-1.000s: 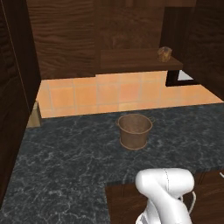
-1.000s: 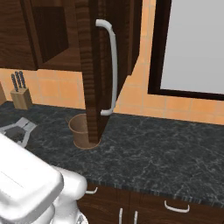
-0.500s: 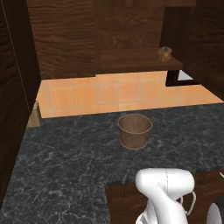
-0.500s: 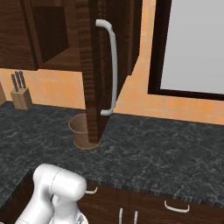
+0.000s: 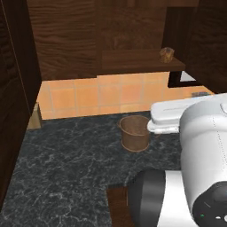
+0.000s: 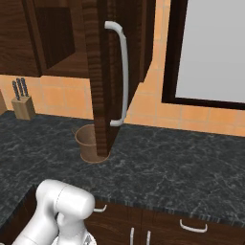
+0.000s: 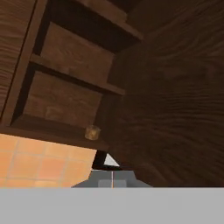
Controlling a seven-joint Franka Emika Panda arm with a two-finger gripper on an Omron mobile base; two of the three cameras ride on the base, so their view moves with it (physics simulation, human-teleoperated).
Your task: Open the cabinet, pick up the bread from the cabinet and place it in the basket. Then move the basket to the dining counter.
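Observation:
The cabinet (image 5: 133, 62) stands open, its door (image 6: 103, 72) swung out edge-on with the long silver handle (image 6: 122, 72) facing the room. The bread (image 5: 166, 54), a small brown lump, sits at the right end of the lowest shelf; the hand view looks at the bread (image 7: 92, 132) from slightly above its shelf. The basket (image 5: 135, 133) rests empty on the black worktop under the shelf, half hidden behind the door as the basket (image 6: 87, 142) in the right base view. My gripper (image 7: 111, 178) is shut on nothing, below and short of the bread. The dining counter is out of view.
A knife block (image 6: 23, 103) stands against the orange tiles at the left. A tall dark side panel (image 5: 13, 102) walls the left. A framed window (image 6: 215, 48) is at the right. My white arm (image 5: 195, 168) bulks over the worktop's (image 6: 182, 167) front edge.
My arm has swung up and now looms large at the lower right of the left base view. Basket, bread and cabinet door have stayed put.

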